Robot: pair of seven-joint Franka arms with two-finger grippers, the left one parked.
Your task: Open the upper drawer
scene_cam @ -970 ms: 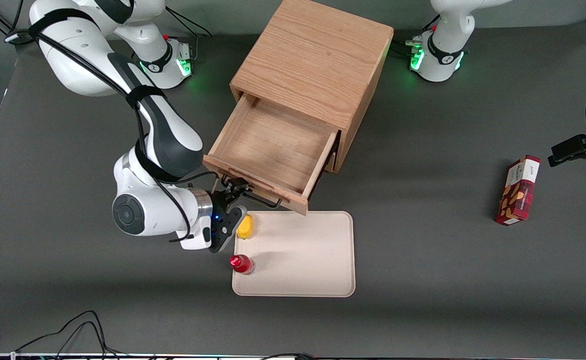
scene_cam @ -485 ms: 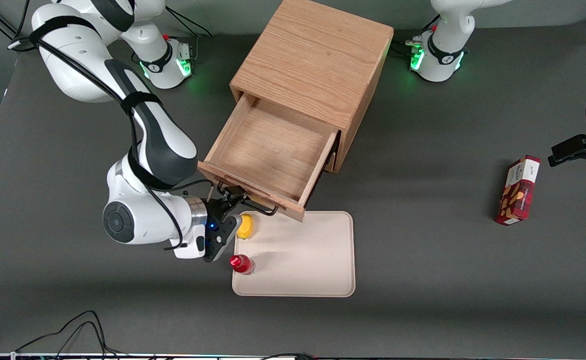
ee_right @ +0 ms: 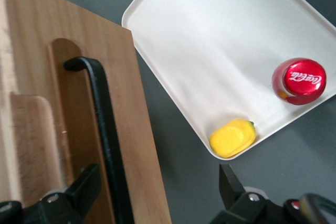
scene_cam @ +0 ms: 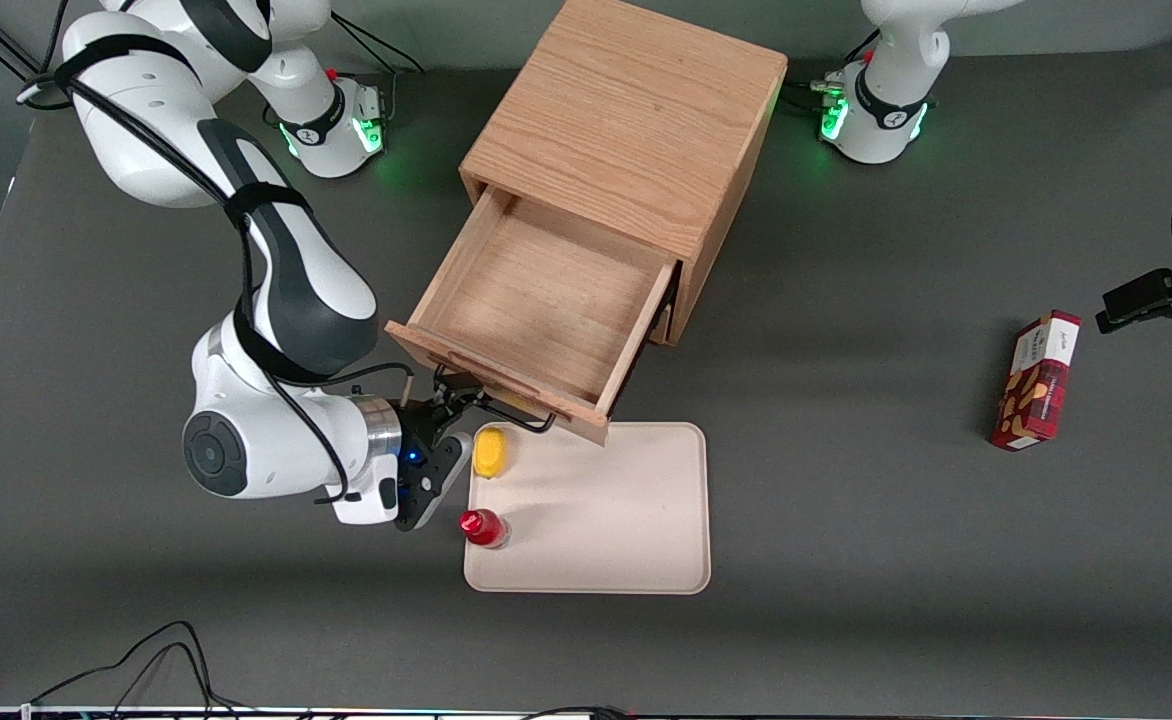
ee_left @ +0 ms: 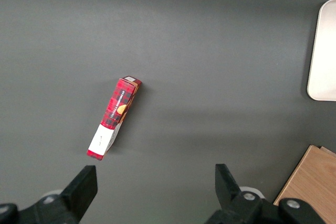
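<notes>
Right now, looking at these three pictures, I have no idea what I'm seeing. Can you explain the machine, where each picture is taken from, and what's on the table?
A white robot arm works at a dark table. One picture looks down from the front; the other two come from cameras on the arms' wrists. The arm's two-fingered tool is at the black wire handle of a wooden cabinet's upper drawer, which is pulled out and empty. The fingers are open around the handle, clamping nothing. Nearer the front camera, a cream tray holds a yellow fruit-like item and a red-capped Coca-Cola bottle. A red plaid box lies toward the parked arm's end.
</notes>
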